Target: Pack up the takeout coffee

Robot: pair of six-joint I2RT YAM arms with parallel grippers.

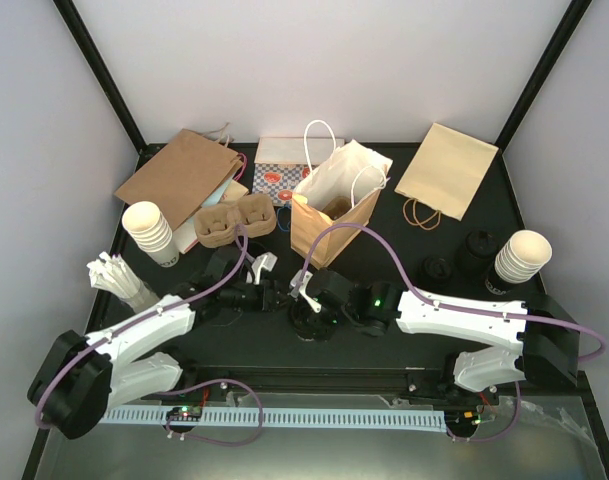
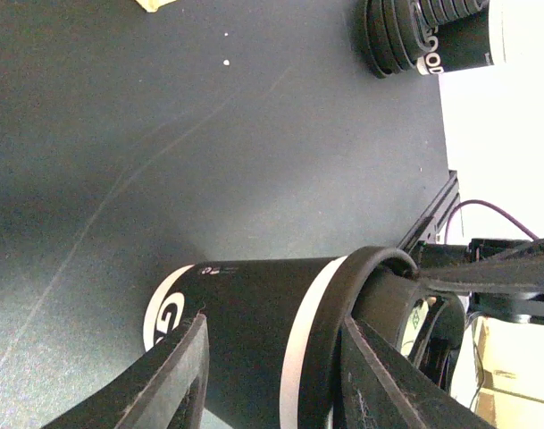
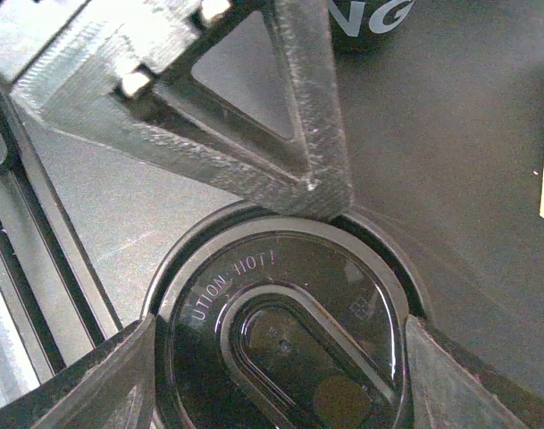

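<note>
Top external — arms (image 1: 464, 312) converge, left tool (image 2: 273, 323) pressing on coffee cup's lid rim, right tool (image 3: 280, 323) gripping the lid (image 3: 343, 295).

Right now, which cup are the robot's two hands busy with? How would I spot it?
Find the open brown paper bag mid-table; just nearer the arms, the left gripper and right gripper meet. The round black cup with a white band is clamped there under a black plastic lid. The other black cup, far right, stands unheld.
</note>
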